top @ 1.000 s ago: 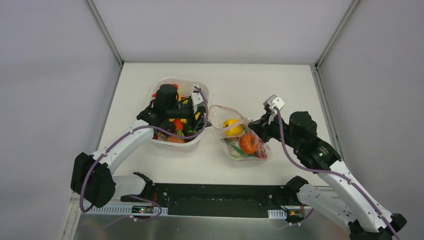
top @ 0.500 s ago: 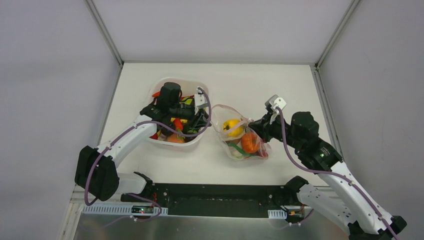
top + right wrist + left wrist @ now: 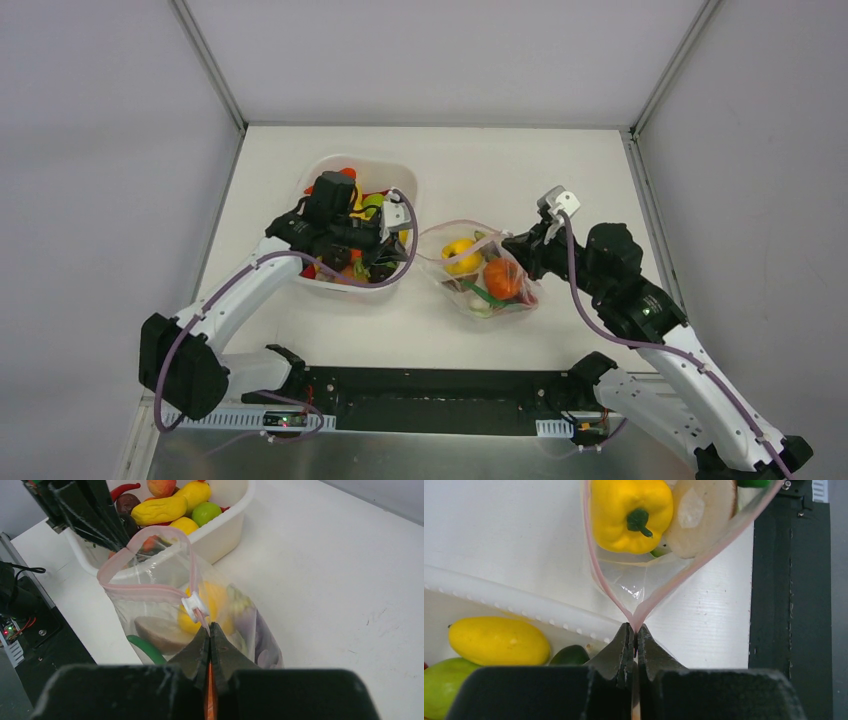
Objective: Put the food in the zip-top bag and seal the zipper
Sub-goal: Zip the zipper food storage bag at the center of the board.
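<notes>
**Zip-top bag (image 3: pixel 470 300) held at both ends of its mouth.** You are looking at the clear pouch held up over the worktop (image 3: pixel 560 180), just beside the white tub (image 3: pixel 232 522) and between the two arms. A yellow pepper (image 3: pixel 631 512), an orange fruit (image 3: pixel 500 278) and other food are lying inside it, and more food is waiting in the tub.

The left hand (image 3: pixel 634 639) is clenching the tub-side end of the zipper (image 3: pixel 150 587). Its jaws are pressing together on the point where the two pink lips are meeting. The right hand (image 3: pixel 210 630) is likewise clamping tight on the opposite end of the pink strip, with the white slider (image 3: pixel 192 606) sitting just beside its fingertips. Between the two grips the mouth is gaping as an open loop.

**Handling, as a judgement.** The film is looking thin, soft and slippery, so it is probably going to crumple and slide rather than resist. The toys are likely light, yet they are weighting the bottom and making the pouch sag. The pink strip is appearing to be the stiffest part, so you are best taking hold there, as both hands are doing, and not on the bare film. For sealing, you are likely needing to keep the strip taut while working the slider along it.
</notes>
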`<action>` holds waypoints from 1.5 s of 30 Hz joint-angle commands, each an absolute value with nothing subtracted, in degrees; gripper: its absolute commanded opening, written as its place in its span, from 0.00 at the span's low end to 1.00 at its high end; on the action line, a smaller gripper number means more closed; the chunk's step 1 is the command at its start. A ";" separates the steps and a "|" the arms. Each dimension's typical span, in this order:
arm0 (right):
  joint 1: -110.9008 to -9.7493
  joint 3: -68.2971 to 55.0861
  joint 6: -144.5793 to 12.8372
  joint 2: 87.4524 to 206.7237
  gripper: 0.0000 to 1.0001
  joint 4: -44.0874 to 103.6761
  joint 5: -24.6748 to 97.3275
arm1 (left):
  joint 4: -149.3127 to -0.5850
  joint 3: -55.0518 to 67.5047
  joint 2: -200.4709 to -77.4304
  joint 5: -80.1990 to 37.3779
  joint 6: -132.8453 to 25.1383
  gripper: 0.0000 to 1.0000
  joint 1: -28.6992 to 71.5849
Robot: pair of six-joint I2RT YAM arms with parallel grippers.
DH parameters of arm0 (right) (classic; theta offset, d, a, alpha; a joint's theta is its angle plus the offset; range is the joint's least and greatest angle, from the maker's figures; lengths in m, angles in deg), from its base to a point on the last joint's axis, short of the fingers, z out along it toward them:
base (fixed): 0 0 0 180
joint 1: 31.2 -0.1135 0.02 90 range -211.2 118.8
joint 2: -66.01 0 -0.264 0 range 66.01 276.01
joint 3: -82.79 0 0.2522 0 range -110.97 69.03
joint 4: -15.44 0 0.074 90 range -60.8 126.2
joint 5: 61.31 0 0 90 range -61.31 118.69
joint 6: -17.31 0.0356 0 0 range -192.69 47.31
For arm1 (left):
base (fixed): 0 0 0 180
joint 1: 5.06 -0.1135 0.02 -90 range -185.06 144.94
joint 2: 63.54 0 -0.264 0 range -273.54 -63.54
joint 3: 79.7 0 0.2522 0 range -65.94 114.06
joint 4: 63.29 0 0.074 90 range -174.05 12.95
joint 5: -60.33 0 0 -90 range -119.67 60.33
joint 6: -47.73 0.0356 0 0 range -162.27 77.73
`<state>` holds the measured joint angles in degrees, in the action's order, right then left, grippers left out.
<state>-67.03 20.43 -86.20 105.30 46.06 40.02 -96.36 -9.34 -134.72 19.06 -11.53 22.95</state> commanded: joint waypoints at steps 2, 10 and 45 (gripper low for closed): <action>-66.14 17.34 -85.95 104.19 0.00 43.72 39.64 | -109.54 -6.71 -128.84 16.61 -2.42 0.00 21.98; -65.49 16.35 -85.88 104.66 0.00 43.60 39.43 | -124.14 -1.17 -128.19 14.47 2.91 0.00 21.18; -65.41 18.30 -80.71 107.78 0.00 36.80 54.57 | -80.53 14.88 -140.16 17.43 -26.29 0.64 40.85</action>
<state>-65.61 20.39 -81.57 108.95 41.62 52.41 -84.49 9.78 -138.37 14.88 -24.10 39.11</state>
